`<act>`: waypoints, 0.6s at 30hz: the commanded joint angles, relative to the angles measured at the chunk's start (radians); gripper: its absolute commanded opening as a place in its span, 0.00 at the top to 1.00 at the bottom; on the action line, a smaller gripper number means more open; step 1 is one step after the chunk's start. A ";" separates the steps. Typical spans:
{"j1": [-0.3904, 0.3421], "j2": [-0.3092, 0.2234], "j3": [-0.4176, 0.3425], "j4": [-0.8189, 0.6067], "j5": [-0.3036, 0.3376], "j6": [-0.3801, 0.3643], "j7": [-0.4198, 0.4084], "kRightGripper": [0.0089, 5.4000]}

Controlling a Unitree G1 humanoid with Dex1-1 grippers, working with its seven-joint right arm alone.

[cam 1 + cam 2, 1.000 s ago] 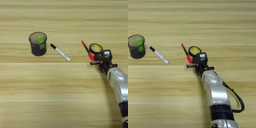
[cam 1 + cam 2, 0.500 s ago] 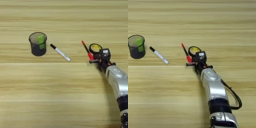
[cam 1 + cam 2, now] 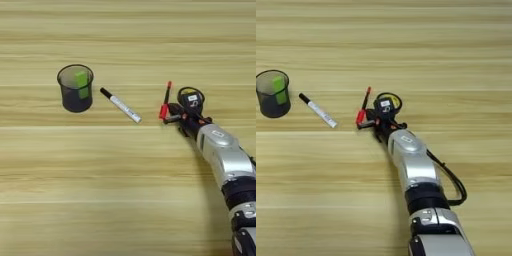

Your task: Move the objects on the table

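The silver forearm is coming in from about five o'clock and reaching toward the middle of the counter (image 3: 125,200), ending in the pincer (image 3: 172,114) right at the thick cap end of the red marker (image 3: 165,101). The marker is lying flat, its slim end pointing toward twelve o'clock and its cap toward six, which puts the cap nearest the arm. One black finger (image 3: 171,119) is showing just beside the cap, but whether the fingers are spread around it, pinching it or merely nudging it I cannot tell.

The black tape ring (image 3: 190,95) is sitting flat at about three o'clock from the marker, partly hidden by the wrist, so the arm is crowding both things at once. The white marker (image 3: 120,105) is lying diagonally at nine o'clock from the red one, black cap toward ten o'clock, well apart from the pincer. Farther toward nine o'clock the mesh cup (image 3: 75,88) is standing upright with a green item inside.
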 commanded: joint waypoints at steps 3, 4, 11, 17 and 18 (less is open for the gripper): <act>-0.072 -0.003 0.006 0.048 -0.006 -0.022 0.000 0.99; -0.075 -0.001 0.008 0.055 -0.007 -0.026 0.002 0.99; -0.077 0.015 0.023 0.064 -0.001 -0.054 0.035 0.99; -0.063 0.028 0.037 0.047 0.003 -0.081 0.073 0.99; -0.063 0.028 0.034 0.045 0.004 -0.083 0.071 0.99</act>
